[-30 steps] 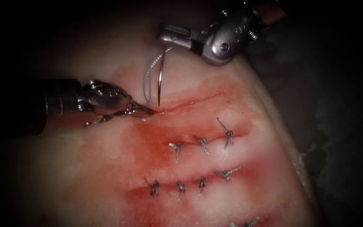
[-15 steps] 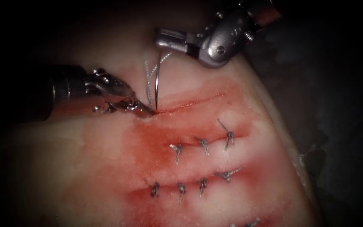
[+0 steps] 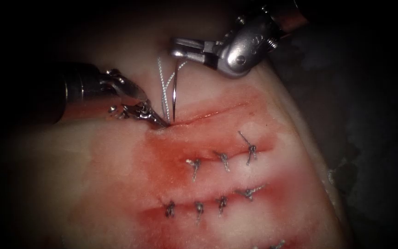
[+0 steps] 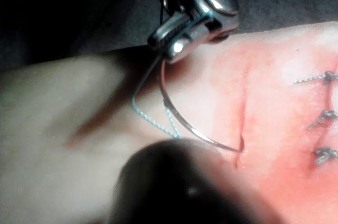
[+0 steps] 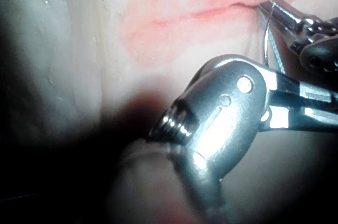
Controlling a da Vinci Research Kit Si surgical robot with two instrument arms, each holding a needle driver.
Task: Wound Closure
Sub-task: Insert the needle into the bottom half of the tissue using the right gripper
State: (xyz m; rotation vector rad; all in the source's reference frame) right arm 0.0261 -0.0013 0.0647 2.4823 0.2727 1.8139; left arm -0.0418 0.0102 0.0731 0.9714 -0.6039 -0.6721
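1. The right tool (image 3: 180, 50) is reaching in from the far right, its jaws pressed together on the needle (image 3: 175, 94) close to the thread end of the curve. Gripping it there is leaving nearly the whole arc free below the jaws, which I judge suits steering the point.
2. The needle is hanging almost upright over the tissue (image 3: 93, 184), with its point touching the left end of the cut (image 3: 208, 114). In the left wrist view the point (image 4: 238, 147) is sitting right at the cut line (image 4: 244, 102); how deep it is in the tissue I cannot tell.
3. The left tool (image 3: 155, 121) is coming in from the left, its tip pressing at the lip of the cut just left of the needle point. It is probably steadying or lifting that edge. Whether its jaws are apart or together I cannot tell.
4. The thread (image 3: 163, 87) is trailing in a loose loop from the needle's held end, lying just left of the needle and clear of the point.
5. Nearer to us, rows of finished knots (image 3: 222, 159) are lying across two other red-stained lines, well apart from both tools.
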